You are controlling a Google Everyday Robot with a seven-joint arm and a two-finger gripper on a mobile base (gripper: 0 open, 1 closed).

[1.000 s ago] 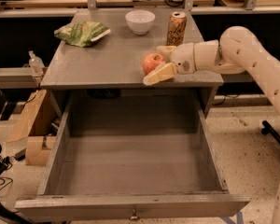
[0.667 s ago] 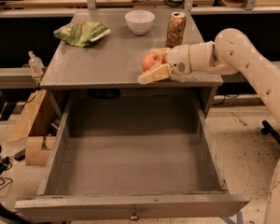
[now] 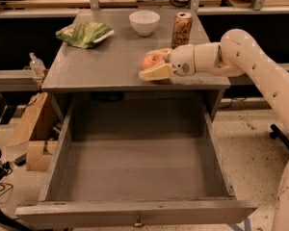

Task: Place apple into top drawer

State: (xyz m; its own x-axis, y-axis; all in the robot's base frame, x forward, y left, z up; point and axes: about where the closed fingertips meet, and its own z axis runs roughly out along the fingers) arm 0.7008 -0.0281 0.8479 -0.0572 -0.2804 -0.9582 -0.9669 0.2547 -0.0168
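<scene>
Since the earlier frames your arm has slid a little to the left along the front of the table, nudging the fruit with it. Nothing else has shifted.

From the one camera view, your cream-coloured two-finger gripper [image 3: 148,64] reaches in from the right, low over the front edge of the weathered grey wooden table [image 3: 96,66]. Its jaws are closing around the round red-orange apple [image 3: 152,60], one finger over the top and the other beneath and toward you, so the fruit is cradled rather than pinched. The apple sits at the table's front edge. You cannot tell whether it rests on the surface or hangs just clear of it.

That spot makes sense. The wide grey wooden top drawer [image 3: 58,153] stands pulled out directly below, with its small brass knob [image 3: 138,221] at the bottom of the view, so the shortest way in is forward over the edge and down.

A tall tan drink can [image 3: 181,29] stands just behind the wrist. A round white bowl [image 3: 144,22] and a crumpled green snack bag [image 3: 84,34] lie further back, well apart from that path.

The grasp is still closing and the carry is yet to start. Mind the table edge as you lower.
</scene>
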